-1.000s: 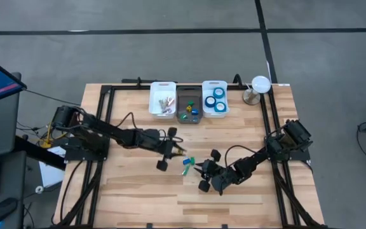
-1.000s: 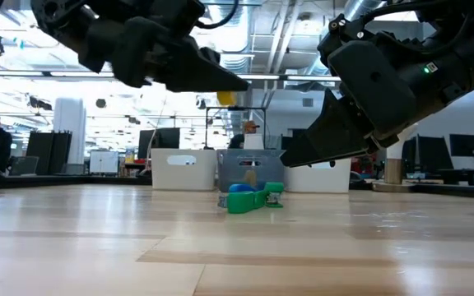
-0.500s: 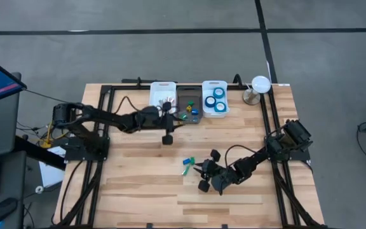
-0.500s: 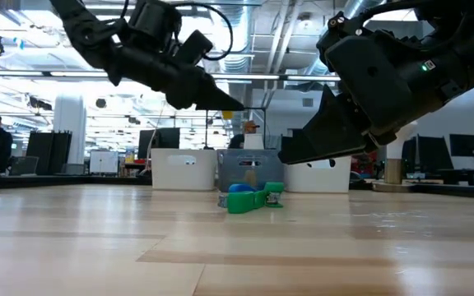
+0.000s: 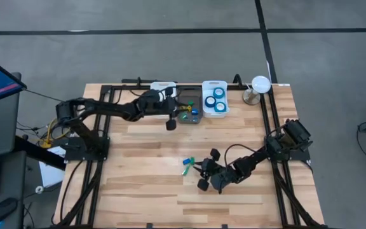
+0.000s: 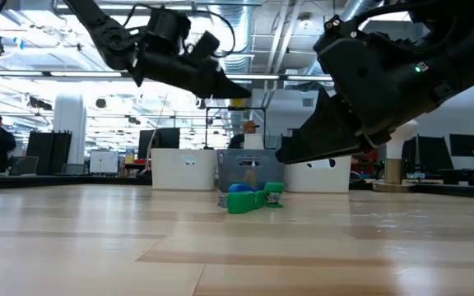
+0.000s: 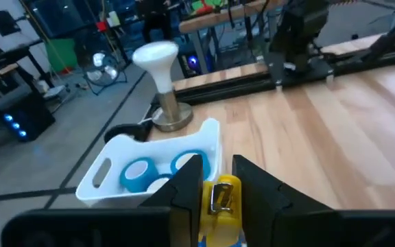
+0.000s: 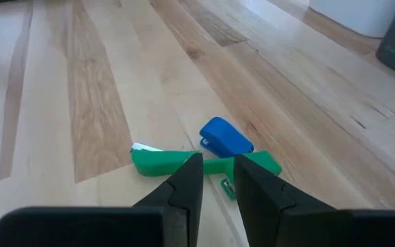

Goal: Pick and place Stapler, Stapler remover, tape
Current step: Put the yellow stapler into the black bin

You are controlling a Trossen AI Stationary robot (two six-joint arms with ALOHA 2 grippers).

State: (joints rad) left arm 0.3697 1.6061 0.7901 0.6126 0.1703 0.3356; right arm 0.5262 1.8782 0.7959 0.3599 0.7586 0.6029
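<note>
Left gripper [image 5: 178,112] raised over the dark middle bin [image 5: 189,110] at the table's far edge, fingers clamped on a small yellow stapler [image 7: 221,200], metal strip facing the wrist camera. Beside that bin, a white bin [image 7: 115,165] with blue tape rolls [image 7: 138,174], just next to a white knob on a round metal base [image 7: 162,89]. Another white bin [image 5: 162,84] on the dark bin's other side, partly hidden by the arm. Right gripper [image 5: 200,172] low at mid-table, fingers slightly apart and empty, tips just short of a green stapler [image 8: 204,164] lying flat with a small blue stapler [image 8: 225,138] touching it. No brand, label or writing readable anywhere on these
</note>
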